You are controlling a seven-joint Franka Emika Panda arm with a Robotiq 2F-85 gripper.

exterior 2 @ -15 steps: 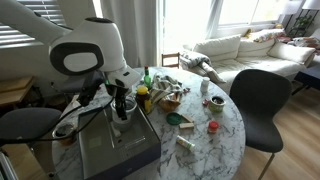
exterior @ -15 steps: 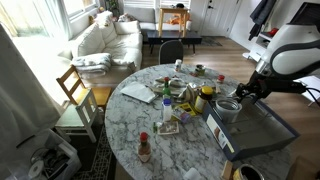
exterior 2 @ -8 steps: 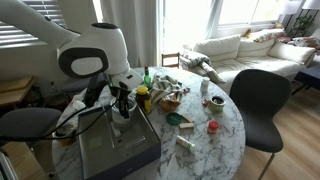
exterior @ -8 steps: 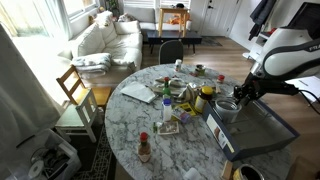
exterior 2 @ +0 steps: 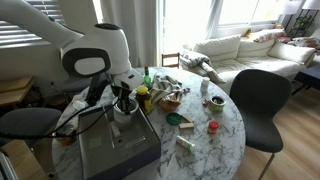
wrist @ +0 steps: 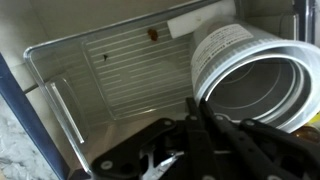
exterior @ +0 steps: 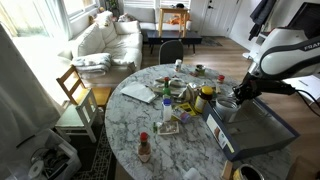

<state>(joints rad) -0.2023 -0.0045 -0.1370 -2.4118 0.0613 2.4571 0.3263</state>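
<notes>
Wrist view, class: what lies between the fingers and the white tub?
Nothing. In the wrist view the fingers are shut on the rim of the white tub, over the grey tray.

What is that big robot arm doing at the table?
The robot's gripper is pinched shut on the rim of a white tub. The tub is inside a grey tray at the edge of the round marble table. I cannot tell whether the tub is lifted off the tray. Nothing is touching the bottles and cups on the rest of the table.
</notes>
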